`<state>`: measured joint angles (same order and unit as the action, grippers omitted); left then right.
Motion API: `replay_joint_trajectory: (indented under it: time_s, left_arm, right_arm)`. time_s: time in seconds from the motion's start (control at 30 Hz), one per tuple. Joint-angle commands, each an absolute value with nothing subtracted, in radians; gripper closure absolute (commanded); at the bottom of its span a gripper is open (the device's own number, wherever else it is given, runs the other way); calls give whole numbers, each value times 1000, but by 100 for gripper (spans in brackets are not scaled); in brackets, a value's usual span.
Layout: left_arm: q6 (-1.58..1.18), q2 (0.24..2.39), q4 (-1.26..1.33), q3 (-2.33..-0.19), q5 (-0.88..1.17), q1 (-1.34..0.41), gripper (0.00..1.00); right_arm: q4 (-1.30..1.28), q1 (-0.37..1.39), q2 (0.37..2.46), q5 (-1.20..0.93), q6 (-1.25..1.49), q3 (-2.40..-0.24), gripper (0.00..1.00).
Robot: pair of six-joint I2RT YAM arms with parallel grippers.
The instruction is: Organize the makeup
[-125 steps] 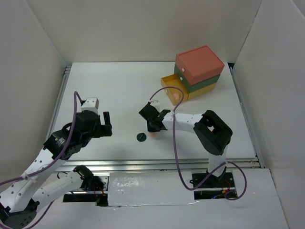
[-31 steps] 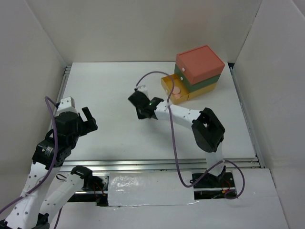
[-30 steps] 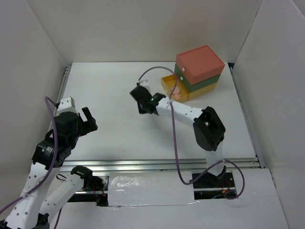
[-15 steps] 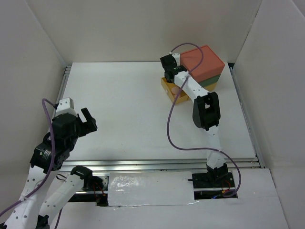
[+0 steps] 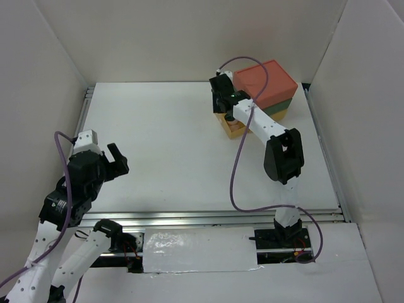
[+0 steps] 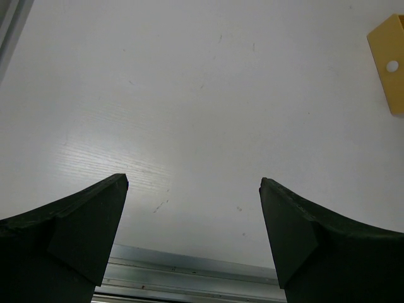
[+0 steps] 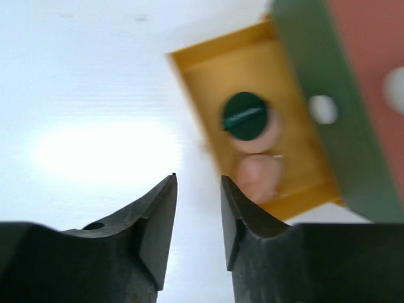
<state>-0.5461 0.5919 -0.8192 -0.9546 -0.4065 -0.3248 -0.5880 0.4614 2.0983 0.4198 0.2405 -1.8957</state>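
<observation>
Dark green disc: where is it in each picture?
Top external: hidden; the right arm covers most of the yellow drawer.
Left wrist: not in it; only the drawer's corner, far right.
Right wrist: upper middle, the dark green disc lies inside the drawer.
Shared landmark: the yellow drawer.

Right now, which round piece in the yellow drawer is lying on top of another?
The dark green disc: it rests on one peach compact, while the second peach compact lies beside it, uncovered.
</observation>
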Motion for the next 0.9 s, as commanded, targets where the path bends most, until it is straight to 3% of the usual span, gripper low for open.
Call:
replay_joint_trajectory:
  time_s: [0.0,0.07,0.13,0.2,0.3,0.5,0.57,0.87]
  left_arm:
    - [-526,563,-775,-953,-410,-321,1]
    - [-526,560,-775,-951,-410,-321,1]
    - [-523,558,-775,-951,-405,-321,1]
    - [-522,557,-773,-951,-400,-321,0]
    - [-520,549,-772,-950,-399,-321,1]
    - [-517,548,-767,-950,-391,-321,1]
    - [-517,551,-769,-950,-391,-321,0]
    - [-515,534,-767,-950,-388,-321,1]
  right_arm:
    - [-506,511,2046,240,245,-1832,60]
    - [-483,532,2098,219,247,-1824,65]
    - [-512,541,2190,257,239,-1885,79]
    - [-577,545,2285,389,229,-1977,90]
    - [-632,549,2353,567,216,-2042,96]
    - [-588,537,2359,718,172,-2036,96]
    - [-586,532,2361,753,166,-2048,91]
    - [-689,466,2445,753,164,-2178,85]
